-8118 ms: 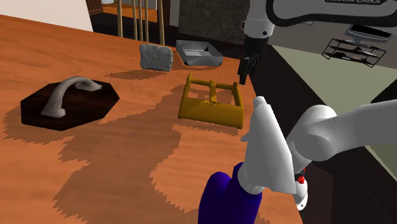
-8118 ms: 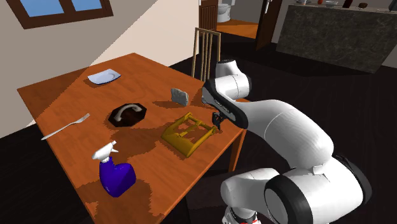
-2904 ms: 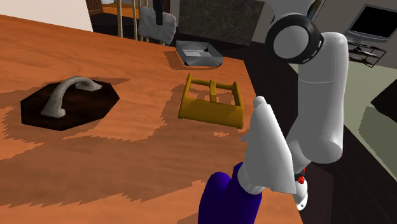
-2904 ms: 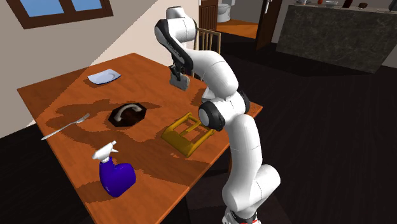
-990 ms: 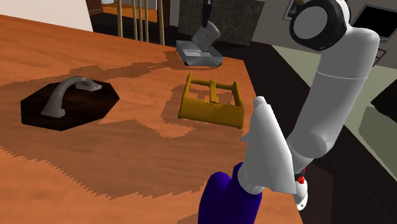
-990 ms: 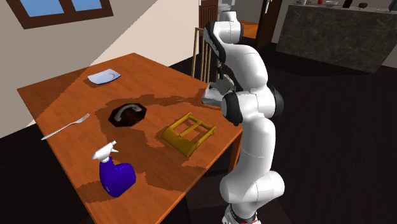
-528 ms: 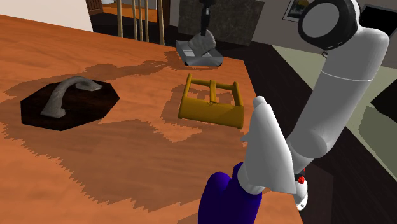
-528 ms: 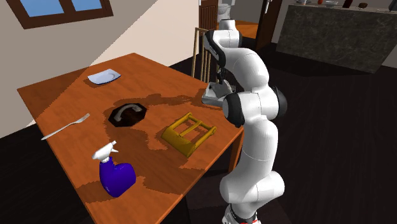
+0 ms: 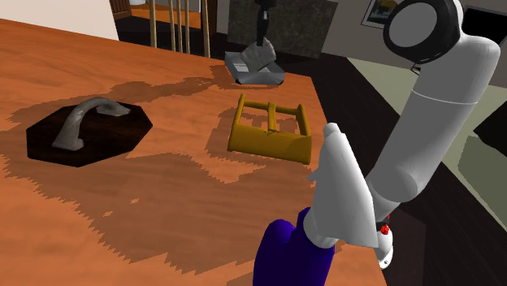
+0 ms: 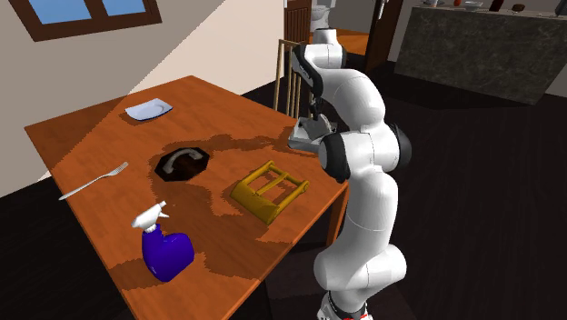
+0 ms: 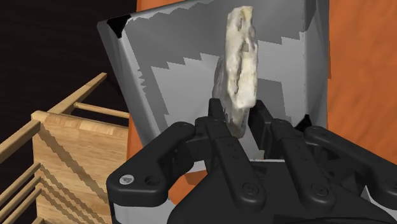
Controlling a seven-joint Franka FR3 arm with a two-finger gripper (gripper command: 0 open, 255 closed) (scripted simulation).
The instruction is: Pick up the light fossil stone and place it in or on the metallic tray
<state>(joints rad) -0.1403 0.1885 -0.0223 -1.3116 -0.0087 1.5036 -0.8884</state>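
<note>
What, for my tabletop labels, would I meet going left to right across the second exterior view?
Fork → dark octagonal board → yellow rack.

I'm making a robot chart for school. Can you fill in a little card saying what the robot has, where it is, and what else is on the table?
Holding: gripper shut on the pale stone
Stone's place: right over the grey tray; touching it, cannot tell
Beside tray: yellow rack
Also on table: blue spray bottle, fork, white plate
</note>
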